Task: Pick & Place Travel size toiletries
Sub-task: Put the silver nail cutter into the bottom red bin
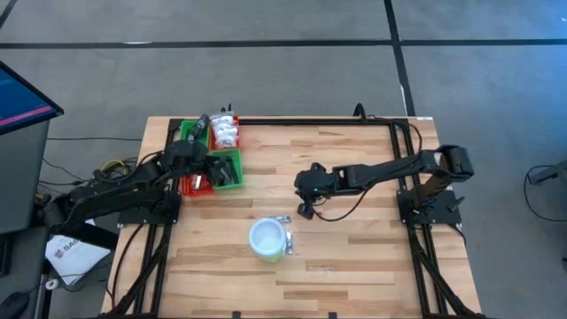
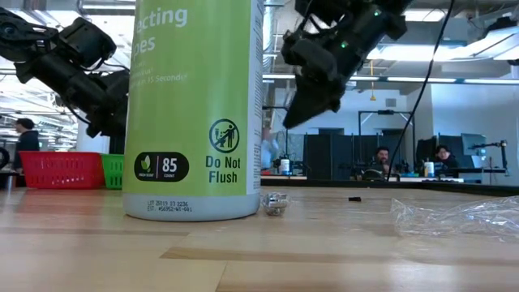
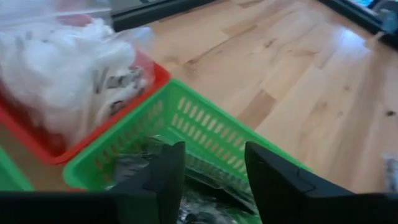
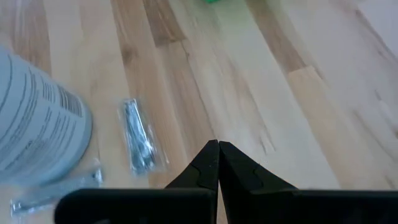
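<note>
Left claw (image 3: 211,171) apart over green basket (image 3: 205,127) | right claw (image 4: 217,155) together above worktop (image 4: 267,81) | I judged: drop item squarely inside, lift straight.

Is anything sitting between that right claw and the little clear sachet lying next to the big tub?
Nothing visible does. The right gripper, shut, hovers over bare table; the clear sachet lies just off to its side, beside the tub, with only open wood between them.

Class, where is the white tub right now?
In the high view the white tub stands at the table's near middle, beside small clear sachets, below the right gripper.
</note>
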Tool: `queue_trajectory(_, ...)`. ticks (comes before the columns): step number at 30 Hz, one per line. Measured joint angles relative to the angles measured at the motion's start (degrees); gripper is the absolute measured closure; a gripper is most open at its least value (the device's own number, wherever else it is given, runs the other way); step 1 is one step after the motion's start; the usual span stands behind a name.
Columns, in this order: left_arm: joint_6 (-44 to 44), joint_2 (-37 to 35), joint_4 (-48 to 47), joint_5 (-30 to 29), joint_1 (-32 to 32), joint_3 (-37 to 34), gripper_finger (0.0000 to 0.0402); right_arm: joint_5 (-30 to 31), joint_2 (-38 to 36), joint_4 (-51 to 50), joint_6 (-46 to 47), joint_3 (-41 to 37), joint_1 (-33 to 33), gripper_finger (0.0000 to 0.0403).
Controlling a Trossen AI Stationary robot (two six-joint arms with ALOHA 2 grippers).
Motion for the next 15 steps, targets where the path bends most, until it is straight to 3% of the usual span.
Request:
queue_trajectory(5,-0.3,0.0,0.6,3.0,-0.8,0.0,0.0243,-0.1,3.5,0.0,1.7,0.2,0.7,0.0403)
queue_trajectory(15,-0.5,0.0,1.0,3.4,-4.5,0.0,0.0254,-0.2,9.3,0.8,2.6,0.2,4.6,0.0403)
